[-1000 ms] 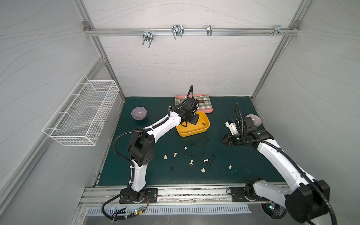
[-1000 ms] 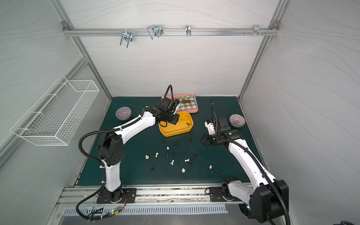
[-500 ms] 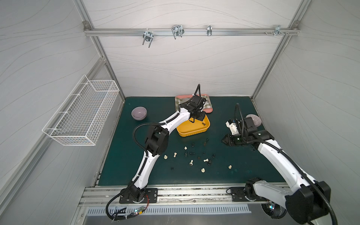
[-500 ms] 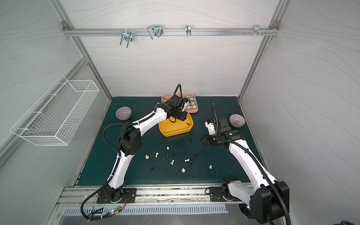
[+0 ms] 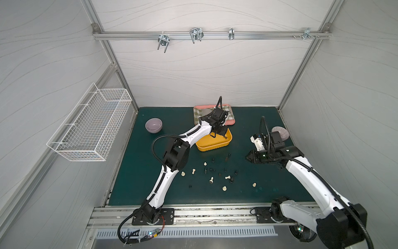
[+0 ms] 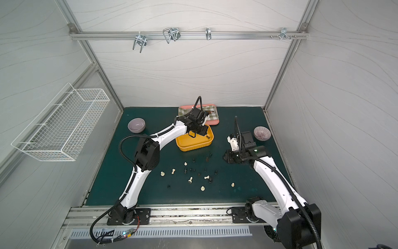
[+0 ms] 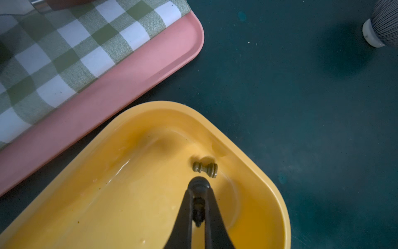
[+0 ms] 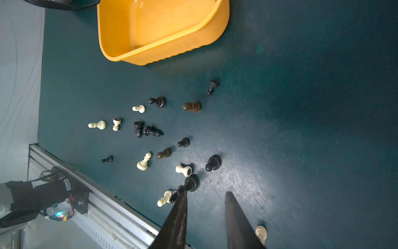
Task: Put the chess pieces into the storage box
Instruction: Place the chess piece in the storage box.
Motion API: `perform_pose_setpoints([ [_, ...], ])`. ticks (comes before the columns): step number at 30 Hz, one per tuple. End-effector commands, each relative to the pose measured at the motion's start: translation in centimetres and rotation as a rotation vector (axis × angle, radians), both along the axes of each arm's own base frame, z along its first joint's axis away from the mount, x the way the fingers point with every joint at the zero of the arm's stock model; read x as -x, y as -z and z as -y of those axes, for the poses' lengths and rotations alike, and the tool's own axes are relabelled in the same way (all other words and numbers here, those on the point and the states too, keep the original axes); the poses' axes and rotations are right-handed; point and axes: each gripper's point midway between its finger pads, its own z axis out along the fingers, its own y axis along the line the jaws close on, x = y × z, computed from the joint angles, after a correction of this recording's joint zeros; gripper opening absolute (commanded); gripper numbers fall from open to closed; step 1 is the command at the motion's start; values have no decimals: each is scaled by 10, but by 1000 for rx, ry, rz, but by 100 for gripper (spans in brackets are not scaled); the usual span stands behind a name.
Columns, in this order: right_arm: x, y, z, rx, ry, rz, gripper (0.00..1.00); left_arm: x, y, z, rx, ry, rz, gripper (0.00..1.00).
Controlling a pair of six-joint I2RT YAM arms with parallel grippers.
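One brown piece (image 7: 204, 169) is in the box (image 7: 163, 104), lying on its side in a corner close to the wall. Left claw (image 7: 198, 187) hangs over that same corner, pinched tight on a black piece (image 7: 198, 207). The black piece's round end pokes out past the fingertips, just beside the brown one; touching or not, can't tell.

In both top views the box (image 5: 212, 147) sits mid-frame, slightly below centre, with the left arm reaching over it. The brown piece (image 6: 207, 136) shows as a dot near the box's right end. Pink tray (image 7: 129, 71) with checked cloth (image 7: 64, 43) is right behind the box, with a thin strip of tabletop (image 7: 301, 107) between them.

Some seventeen loose pieces (image 8: 164, 153), cream and dark mixed, are scattered on the tabletop below the box, centre to lower centre in the top views. A few lie tipped over; the rest are too small to tell.

Right claw (image 8: 205, 195): narrow gap, nothing between the fingers. In a top view it (image 5: 249, 158) sits right of centre, off to the right of the scatter and apart from it.

Purple bowl (image 5: 153, 125) is at the tabletop's upper left. Striped bowl (image 5: 280, 132) is at the right, behind the right wrist. Wire basket (image 5: 90, 129) hangs on the left wall.
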Motion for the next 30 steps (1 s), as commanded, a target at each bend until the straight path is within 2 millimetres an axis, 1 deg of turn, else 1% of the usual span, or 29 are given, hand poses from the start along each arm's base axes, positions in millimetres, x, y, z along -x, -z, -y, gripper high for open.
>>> perform_pose_setpoints([
  [1,10,1,2,3,3,-20,32,-16,-12,12,57,-2,48,12],
  [2,11,0,2,3,4,-18,32,-17,-11,12,60,-6,46,16],
  [4,12,0,3,3,9,-16,32,-17,-13,13,66,-10,46,22],
  [8,13,0,4,6,13,-17,32,-18,-18,15,83,-11,50,27],
  [15,14,-1,5,5,16,-15,32,-15,-24,13,84,-9,48,30],
  [22,15,1,5,5,17,-20,32,-6,-45,11,111,-1,59,31],
  [26,16,0,4,8,12,-22,32,1,-58,2,124,-1,76,32],
  [30,18,2,3,6,11,-26,32,9,-65,-7,135,-3,73,32],
])
